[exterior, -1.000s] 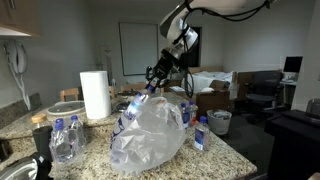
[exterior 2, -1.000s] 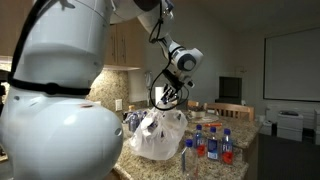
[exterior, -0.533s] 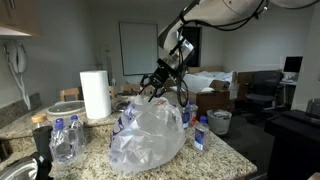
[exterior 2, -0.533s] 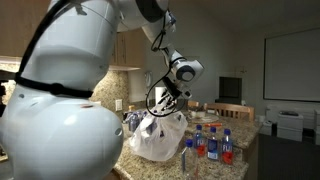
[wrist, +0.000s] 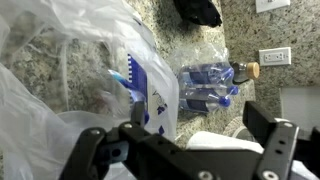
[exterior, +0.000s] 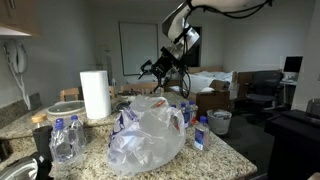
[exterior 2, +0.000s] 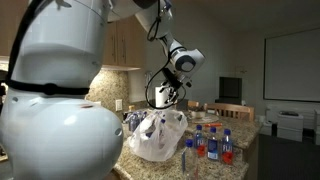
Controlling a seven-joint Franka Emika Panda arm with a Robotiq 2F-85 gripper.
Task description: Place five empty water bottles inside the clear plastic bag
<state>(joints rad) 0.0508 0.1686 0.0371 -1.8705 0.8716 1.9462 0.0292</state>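
The end effector (exterior: 160, 68) hangs wide and empty above the clear plastic bag (exterior: 148, 130) on the bench (exterior: 235, 162), so one drop-off seems complete. The next move calls for reaching the water bottles (exterior: 200, 132) just right of the bag and gripping one.

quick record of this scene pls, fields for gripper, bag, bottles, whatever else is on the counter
gripper: open, holding nothing, hanging above the bag
bag: clear plastic, crumpled, sitting on the counter
bottles in bag: at least one blue label shows through the plastic; count cannot be told
bottles outside: a cluster on the counter near the paper towel roll, several more on the bag's other side
paper towel roll: upright
counter: speckled granite
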